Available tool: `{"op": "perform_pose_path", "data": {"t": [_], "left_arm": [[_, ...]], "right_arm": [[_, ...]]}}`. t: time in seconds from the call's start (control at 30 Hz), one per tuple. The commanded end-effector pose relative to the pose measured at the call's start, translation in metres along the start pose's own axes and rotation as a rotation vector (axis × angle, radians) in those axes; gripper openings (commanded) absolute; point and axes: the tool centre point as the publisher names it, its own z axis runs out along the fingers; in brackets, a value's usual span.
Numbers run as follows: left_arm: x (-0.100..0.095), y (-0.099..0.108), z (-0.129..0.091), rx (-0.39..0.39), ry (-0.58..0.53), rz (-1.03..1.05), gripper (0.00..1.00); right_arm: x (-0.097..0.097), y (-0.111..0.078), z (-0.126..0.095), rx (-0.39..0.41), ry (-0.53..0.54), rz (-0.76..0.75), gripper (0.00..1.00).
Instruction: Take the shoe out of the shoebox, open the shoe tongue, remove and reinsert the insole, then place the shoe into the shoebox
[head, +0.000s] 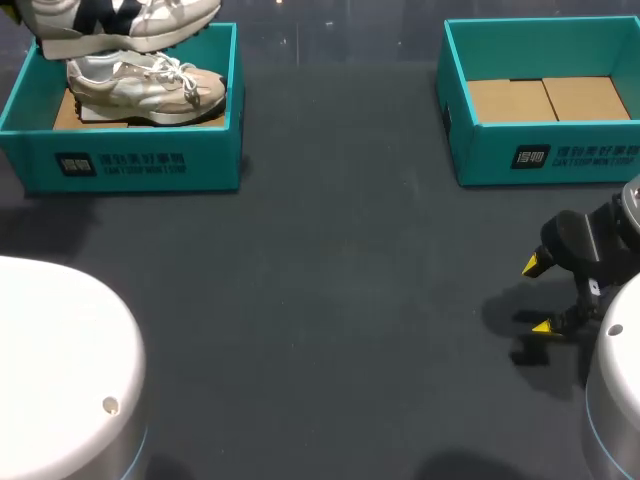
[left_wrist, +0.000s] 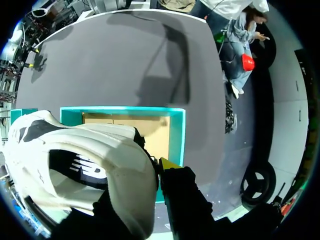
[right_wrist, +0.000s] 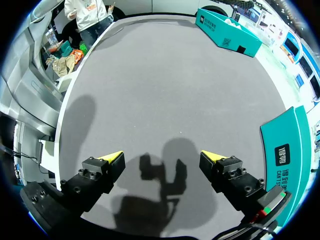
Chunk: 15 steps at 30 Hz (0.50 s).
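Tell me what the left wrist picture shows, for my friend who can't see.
A white shoe is gripped in the left claw, above an open teal box with a brown cardboard floor. Grey table lies beyond.

Teal shoeboxes (head: 140, 160) (head: 560, 155), white-and-black shoe (head: 120, 25), beige shoe (head: 145, 88), dark grey table (head: 340, 300).

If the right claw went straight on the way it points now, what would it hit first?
Most likely the bare grey table: the open right claw points down at it, its shadow lying just ahead, nothing in between. The teal shoebox stands off to one side, outside that line.
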Motion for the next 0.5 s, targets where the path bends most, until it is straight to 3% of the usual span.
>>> {"op": "perform_pose_path", "data": {"t": [0.03,0.5], "left_arm": [[-0.021,-0.038,-0.01,-0.037,0.018,0.006,0.0],[-0.11,-0.13,0.002,-0.044,0.047,0.019,0.0]], "right_arm": [[0.002,0.0,-0.001,0.002,-0.003,0.0,1.0],[0.002,0.0,-0.001,0.002,-0.003,0.0,1.0]]}}
